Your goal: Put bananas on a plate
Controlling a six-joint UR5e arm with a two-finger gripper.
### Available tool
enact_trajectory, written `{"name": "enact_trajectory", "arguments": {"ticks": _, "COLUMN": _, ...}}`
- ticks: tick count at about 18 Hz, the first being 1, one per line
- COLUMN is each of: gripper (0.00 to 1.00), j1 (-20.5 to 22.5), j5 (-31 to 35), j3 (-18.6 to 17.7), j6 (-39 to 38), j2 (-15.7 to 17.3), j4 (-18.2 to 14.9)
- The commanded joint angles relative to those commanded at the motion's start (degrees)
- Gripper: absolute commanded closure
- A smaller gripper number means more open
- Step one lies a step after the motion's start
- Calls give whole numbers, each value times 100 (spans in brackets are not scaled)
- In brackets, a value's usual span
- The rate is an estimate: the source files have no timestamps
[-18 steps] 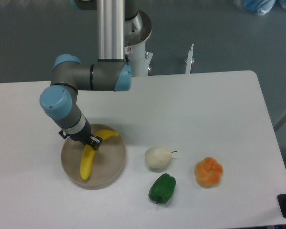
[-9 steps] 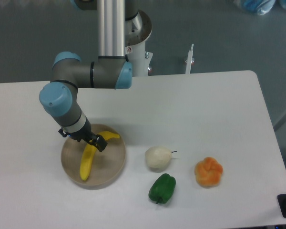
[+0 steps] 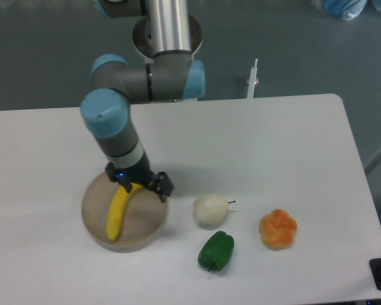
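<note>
Pincer: the pincer (image 3: pixel 143 187) hangs at the end of the arm (image 3: pixel 114 130), its two dark fingers spread wide apart with nothing between them.
Fingers: one finger (image 3: pixel 123 186) sits over the upper end of the banana, and whether it touches the fruit I cannot tell; the other (image 3: pixel 164 189) stands out above the plate's far-right rim.
Bananas: the bananas (image 3: pixel 119 209) are one yellow curved fruit lying flat on the plate, running from just under the pincer down towards the near side, clear of any grip.
Plate: the plate (image 3: pixel 146 222), round and tan, sits on the counter directly below and to the near left of the pincer.
Counter: the counter (image 3: pixel 267 146) is white and carries everything.
Other fruit: a whitish round fruit (image 3: pixel 210 210) lies just right of the pincer, near the plate's edge; a green pepper (image 3: pixel 216 251) lies nearer and to the right; an orange lumpy fruit (image 3: pixel 278 229) lies well off to the right.
</note>
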Motion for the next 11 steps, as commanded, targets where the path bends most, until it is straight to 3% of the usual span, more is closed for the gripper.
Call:
{"name": "enact_trajectory", "arguments": {"ticks": 6, "gripper": 0, "j1": 782, "j5": 9, "j3": 158, "j6": 967, "j2": -9, "j4": 9}}
{"name": "enact_trajectory", "arguments": {"ticks": 11, "gripper": 0, "j1": 1274, "j5": -35, "j3": 228, "j6": 2302, "j2": 105, "j4": -26}}
